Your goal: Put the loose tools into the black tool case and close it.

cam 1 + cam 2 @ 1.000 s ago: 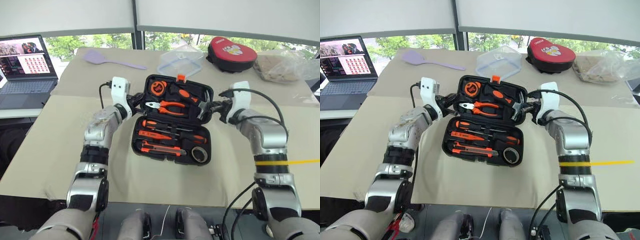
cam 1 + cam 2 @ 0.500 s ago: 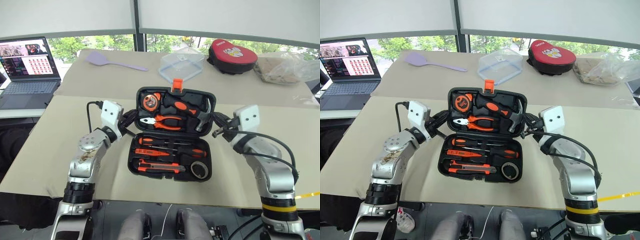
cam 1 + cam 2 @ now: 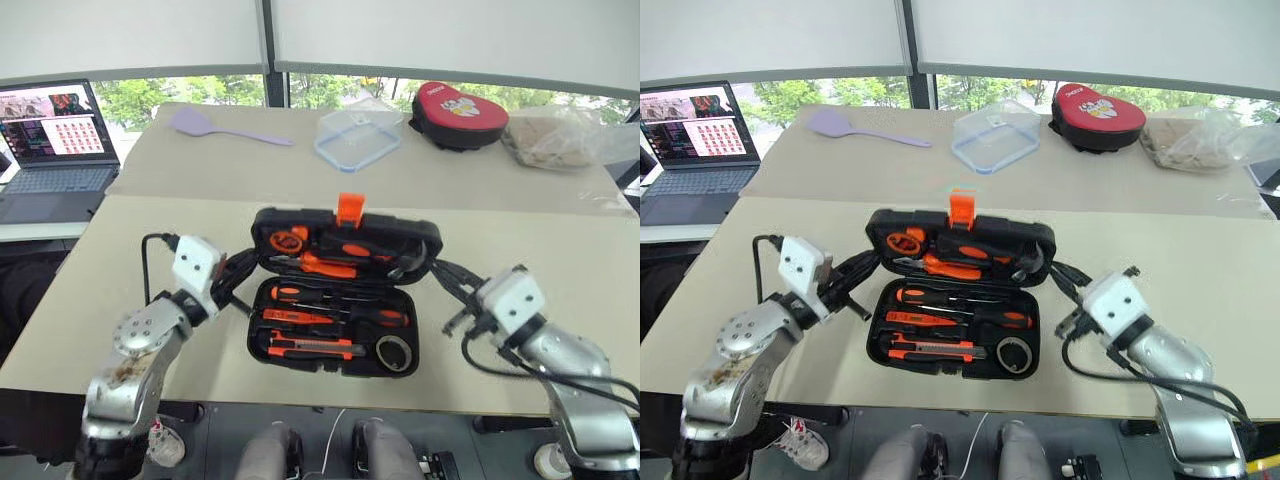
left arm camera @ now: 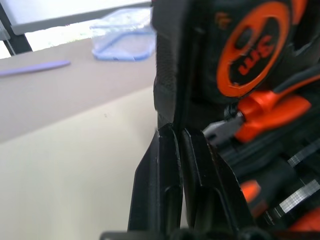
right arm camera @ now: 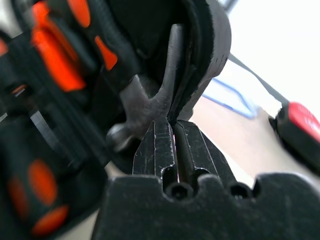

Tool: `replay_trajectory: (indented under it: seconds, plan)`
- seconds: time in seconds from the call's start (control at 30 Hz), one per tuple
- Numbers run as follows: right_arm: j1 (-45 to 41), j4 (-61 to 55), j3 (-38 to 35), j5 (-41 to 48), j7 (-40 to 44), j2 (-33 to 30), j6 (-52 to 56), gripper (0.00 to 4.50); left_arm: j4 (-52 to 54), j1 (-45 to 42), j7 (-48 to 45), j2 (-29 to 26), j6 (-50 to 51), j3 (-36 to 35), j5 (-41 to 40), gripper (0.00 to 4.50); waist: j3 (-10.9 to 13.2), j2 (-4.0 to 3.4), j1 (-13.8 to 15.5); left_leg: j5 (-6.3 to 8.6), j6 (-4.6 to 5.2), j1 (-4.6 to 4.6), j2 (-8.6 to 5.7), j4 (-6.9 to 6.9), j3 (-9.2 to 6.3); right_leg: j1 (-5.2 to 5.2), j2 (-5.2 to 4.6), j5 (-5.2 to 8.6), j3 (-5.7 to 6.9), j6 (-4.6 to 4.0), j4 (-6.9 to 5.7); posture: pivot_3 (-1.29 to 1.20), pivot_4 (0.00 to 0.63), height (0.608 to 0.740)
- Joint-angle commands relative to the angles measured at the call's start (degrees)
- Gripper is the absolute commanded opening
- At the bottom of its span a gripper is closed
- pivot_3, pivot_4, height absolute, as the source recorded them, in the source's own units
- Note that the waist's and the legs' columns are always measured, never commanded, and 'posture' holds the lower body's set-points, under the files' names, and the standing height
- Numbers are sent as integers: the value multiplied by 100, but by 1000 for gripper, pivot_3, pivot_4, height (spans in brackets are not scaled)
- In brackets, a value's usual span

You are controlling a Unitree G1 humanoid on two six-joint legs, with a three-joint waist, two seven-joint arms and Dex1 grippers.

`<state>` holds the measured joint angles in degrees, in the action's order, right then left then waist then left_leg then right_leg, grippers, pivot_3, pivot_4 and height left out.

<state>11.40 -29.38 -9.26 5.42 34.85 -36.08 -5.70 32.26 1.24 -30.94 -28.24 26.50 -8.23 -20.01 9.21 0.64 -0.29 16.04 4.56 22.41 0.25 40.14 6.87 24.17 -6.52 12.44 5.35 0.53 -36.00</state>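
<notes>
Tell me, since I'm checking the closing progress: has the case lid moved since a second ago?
Yes. The lid has swung up toward upright; the case's lower half stays on the table.

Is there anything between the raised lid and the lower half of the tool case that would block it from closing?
Nothing visible does. The screwdrivers, utility knife and tape roll lie in their recesses below the lid.

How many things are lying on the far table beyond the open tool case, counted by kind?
purple spatula: 1
clear plastic container: 1
red-and-black pouch: 1
clear plastic bag: 1
Total: 4, not counting the black tool case
</notes>
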Motion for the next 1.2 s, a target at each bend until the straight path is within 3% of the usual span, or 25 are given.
replay_trajectory:
  seconds: [0.03,0.07,0.3,0.33,0.4,0.5,0.53,0.67,0.77,0.87,1.0,1.2]
  plan:
    - [920,-470,-246,56,576,-258,-1100,15,440,748,-144,-216,6,-504,-137,353,-4,0,3,3,-3,-12,5,-8,1,-7,-2,6,-6,-1,-1,0,150,731]
    - [1299,-584,-315,177,745,-314,-1264,0,516,1029,-232,-270,-61,-633,-166,708,-12,0,10,5,-7,-24,9,-12,1,-14,-1,10,-9,-3,-2,0,150,731]
    - [3227,-894,-1178,775,1826,-767,-1583,2375,397,2593,-1321,-871,-396,-1521,-375,3136,-16,14,100,24,-31,-31,50,-11,3,-14,-1,54,-15,-2,-5,0,150,731]
    - [3452,-840,-1269,852,2037,-870,-1536,2405,275,2783,-1549,-989,-435,-1636,-400,3460,-18,14,102,51,-70,-33,52,-11,3,-12,-4,55,-17,-5,-4,0,150,731]
    - [3737,-720,-1295,945,2440,-1093,-1552,2405,-172,2794,-1957,-1307,-594,-1647,-337,3460,-22,18,105,75,-38,-53,53,-14,-3,-8,-7,73,-24,-37,2,0,150,731]
    - [3696,-682,-1075,882,2716,-1312,-1596,2405,-885,1935,-2167,-1653,-873,-1290,-138,3460,-25,15,194,80,-32,-56,55,-7,-6,-7,-5,81,-18,-52,-4,0,150,731]
    - [3586,-674,-961,831,2761,-1374,-1567,2140,-1182,1414,-2160,-1711,-894,-1102,-77,3511,-26,16,223,78,-34,-55,56,-7,-9,-6,-6,77,-15,-56,-2,0,150,731]
    - [3159,-659,-613,763,2844,-1515,-1371,1089,-2112,-71,-2330,-1770,-1072,-512,119,2525,-29,22,278,79,-32,-38,55,11,-9,1,-1,55,-4,-45,-5,0,150,731]
    - [2616,-632,-234,607,2793,-1589,-1110,33,-2912,-1261,-2549,-1678,-1236,115,374,1387,-25,36,268,40,-30,-40,53,14,-2,-15,14,17,6,-55,-7,0,150,731]
    - [2152,-672,189,510,2812,-1638,-903,0,-3688,-2334,-2858,-1382,-1688,854,750,167,-28,35,250,31,-21,-14,52,21,8,-7,28,9,6,-56,-9,0,150,731]
    - [1818,-660,521,413,2766,-1622,-733,0,-4487,-3278,-2935,-934,-2022,1423,1140,60,-25,39,256,31,-18,2,51,41,10,-2,41,10,13,-52,-11,0,150,731]
    - [1323,-608,834,210,2470,-1451,-447,0,-4915,-3780,-3465,-582,-2353,2001,1353,60,-24,42,235,35,-10,10,52,65,9,-3,43,14,12,-43,-14,0,150,731]
